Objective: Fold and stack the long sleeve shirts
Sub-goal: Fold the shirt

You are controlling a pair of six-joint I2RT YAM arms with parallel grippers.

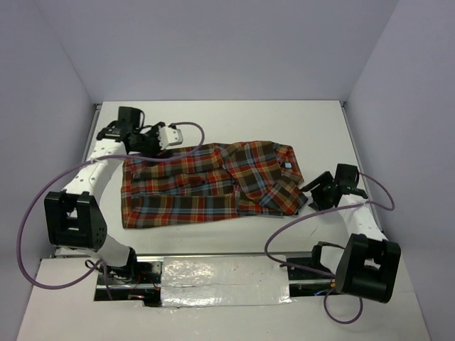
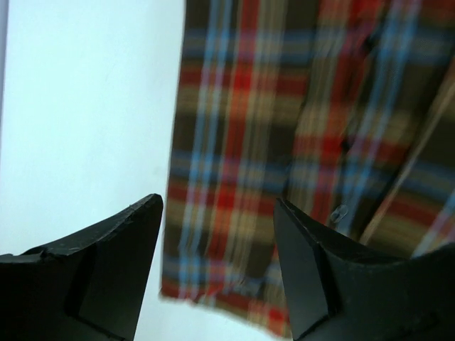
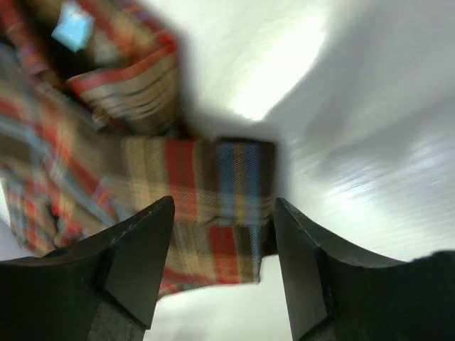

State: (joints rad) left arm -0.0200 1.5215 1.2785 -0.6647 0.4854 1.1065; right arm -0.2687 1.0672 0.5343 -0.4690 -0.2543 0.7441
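Left gripper (image 2: 217, 206) gapes empty at hem corner; right gripper (image 3: 224, 206) likewise by collar end. 1 red-orange, brown, blue plaid flannel shirt (image 1: 199, 188) lies part-folded on white table (image 1: 213, 117), likely awaiting end grips.

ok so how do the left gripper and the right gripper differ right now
Place: the left gripper hovers at the far left corner of the plaid shirt, the end away from the collar; the right gripper is at the collar end, on the right.
Below: the left gripper looks down on a straight shirt edge beside the white table; the right gripper on a small plaid flap.
Shared: both have jaws apart, holding nothing.
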